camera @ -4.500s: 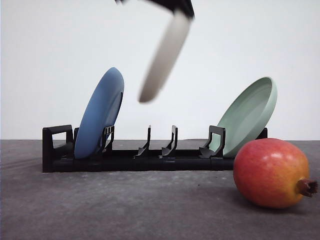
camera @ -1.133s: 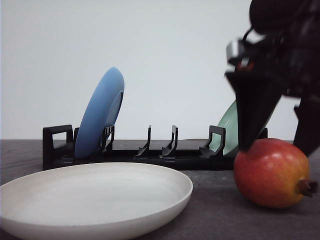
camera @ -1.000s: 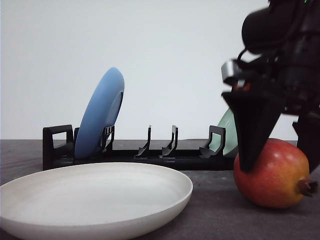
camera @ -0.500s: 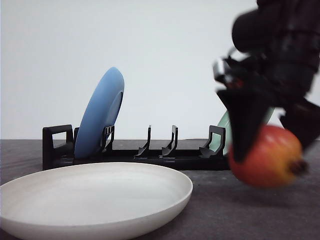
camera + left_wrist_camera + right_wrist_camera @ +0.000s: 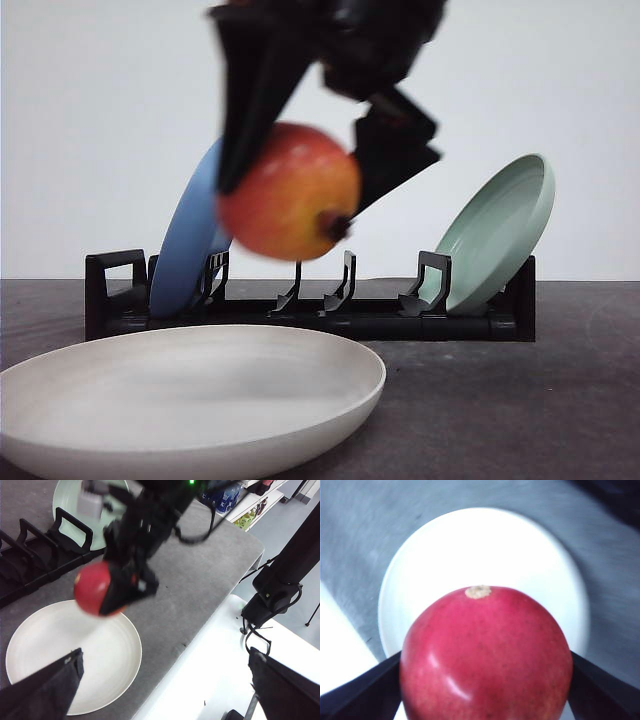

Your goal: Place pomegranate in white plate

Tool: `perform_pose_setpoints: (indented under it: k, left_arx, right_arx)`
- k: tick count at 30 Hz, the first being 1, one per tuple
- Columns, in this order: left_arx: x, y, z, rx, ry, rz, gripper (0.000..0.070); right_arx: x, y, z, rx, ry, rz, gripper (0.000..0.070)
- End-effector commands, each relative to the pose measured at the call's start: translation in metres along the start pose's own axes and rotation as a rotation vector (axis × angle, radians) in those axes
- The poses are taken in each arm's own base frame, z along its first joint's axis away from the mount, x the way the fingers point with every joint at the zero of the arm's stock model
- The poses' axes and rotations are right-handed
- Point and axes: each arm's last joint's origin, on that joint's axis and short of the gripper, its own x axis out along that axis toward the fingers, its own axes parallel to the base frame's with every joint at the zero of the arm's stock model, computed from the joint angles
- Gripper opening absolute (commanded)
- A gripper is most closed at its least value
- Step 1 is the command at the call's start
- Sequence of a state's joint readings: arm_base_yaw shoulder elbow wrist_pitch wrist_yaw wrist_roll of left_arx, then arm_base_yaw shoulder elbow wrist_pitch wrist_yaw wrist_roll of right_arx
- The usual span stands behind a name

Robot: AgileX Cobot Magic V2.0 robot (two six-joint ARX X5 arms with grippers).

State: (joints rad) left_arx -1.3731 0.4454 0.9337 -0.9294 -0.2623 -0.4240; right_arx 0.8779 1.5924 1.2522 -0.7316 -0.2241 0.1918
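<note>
**Pomegranate aloft, plate waiting beneath**

Pomegranate hangs in the air between the two black fingers of the right hand, clamped across its widest part, with its dark crown nub pointing down and to the side. It sits above the far edge of the white plate, which lies flat on the grey bench in front of a black dish rack.

By its look the fruit is heavy for its size and rigid, with a tough glossy rind that could slide against smooth fingers. A hold across the round middle, as here, seems the safest; gripping near the crown or the stem scar would give a narrower, less even seat. It should bear firm pressure, though a drop onto the plate could bruise it or set it rolling, so a low release looks wise.

Front view gives the height: clear air between fruit and plate, and the blue plate and pale green plate leaning in the rack behind. Right wrist view looks straight down past the pomegranate and shows the white plate spread below it. Left wrist view shows the layout from above, the fruit over the plate's rim, and the left hand's fingers spread wide with nothing between them.
</note>
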Motion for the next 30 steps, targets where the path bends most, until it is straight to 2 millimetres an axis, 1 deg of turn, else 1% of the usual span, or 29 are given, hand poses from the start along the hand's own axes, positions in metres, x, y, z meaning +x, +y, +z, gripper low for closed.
perform_pose_setpoints:
  k: [1, 5, 10, 15, 20, 22, 23, 25, 26, 30]
  left_arx:
    - [-0.001, -0.002, 0.004, -0.01, -0.021, -0.021, 0.0621]
    - [-0.002, -0.003, 0.005, -0.013, -0.036, -0.028, 0.0621]
    - [-0.001, -0.003, 0.005, -0.012, -0.034, -0.027, 0.0621]
    - [-0.001, -0.003, 0.005, -0.012, -0.034, -0.027, 0.0621]
    - [-0.001, -0.003, 0.005, -0.012, -0.034, -0.027, 0.0621]
    - [-0.001, -0.003, 0.005, -0.012, -0.034, -0.027, 0.0621]
    - [-0.001, -0.003, 0.005, -0.011, -0.034, -0.027, 0.0621]
    - [-0.001, -0.003, 0.005, -0.011, -0.034, -0.027, 0.0622]
    - [-0.001, -0.003, 0.005, -0.011, -0.034, -0.027, 0.0622]
    - [-0.001, -0.003, 0.005, -0.012, -0.034, -0.027, 0.0622]
  right_arx:
    - [0.015, 0.009, 0.004, -0.012, 0.014, -0.002, 0.0514]
    - [0.041, 0.017, 0.004, -0.041, 0.037, 0.008, 0.0514]
    - [0.065, 0.016, 0.004, -0.042, 0.071, 0.004, 0.0514]
    - [0.078, 0.012, 0.002, -0.043, 0.104, -0.007, 0.0514]
    - [0.083, 0.012, 0.001, -0.042, 0.114, -0.009, 0.0517]
    - [0.083, 0.012, 0.001, -0.043, 0.115, -0.009, 0.0548]
    - [0.083, 0.012, 0.001, -0.043, 0.115, -0.009, 0.058]
    - [0.083, 0.012, 0.001, -0.043, 0.115, -0.008, 0.0665]
    - [0.083, 0.012, 0.001, -0.043, 0.115, -0.008, 0.0692]
    - [0.083, 0.012, 0.001, -0.042, 0.116, -0.008, 0.07]
